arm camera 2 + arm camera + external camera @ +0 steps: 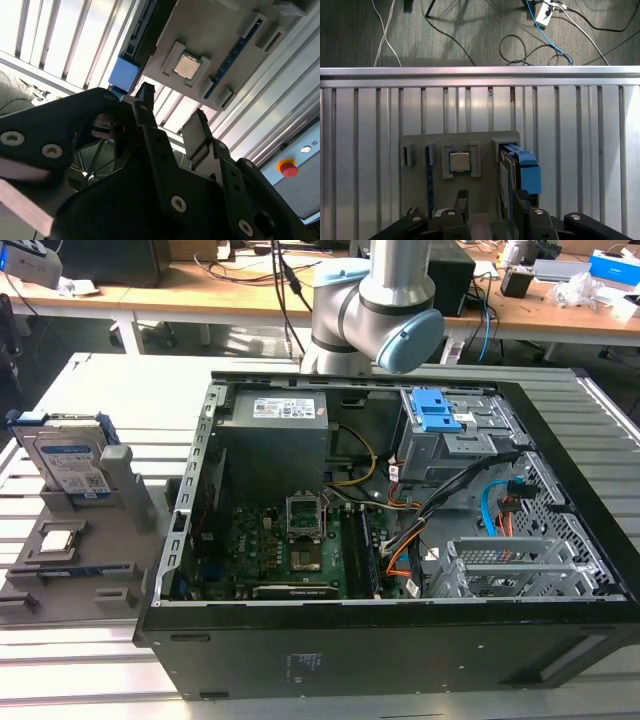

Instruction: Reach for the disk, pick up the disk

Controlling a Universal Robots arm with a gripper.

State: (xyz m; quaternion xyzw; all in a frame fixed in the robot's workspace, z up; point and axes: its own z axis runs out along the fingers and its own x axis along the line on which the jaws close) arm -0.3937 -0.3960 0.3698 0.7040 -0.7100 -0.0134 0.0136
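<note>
here the hand (491, 202) hangs spread and empty near the disk (520, 167), upright in its grey holder (437, 140).

Silver metal disk (68, 465) wears a blue plastic bracket (529, 172).

The disk (68, 460) stood upright in a holder (120, 540) at the exterior view's left of the computer case (350, 650); a processor chip (58, 538) lay on the holder beside the disk.
</note>
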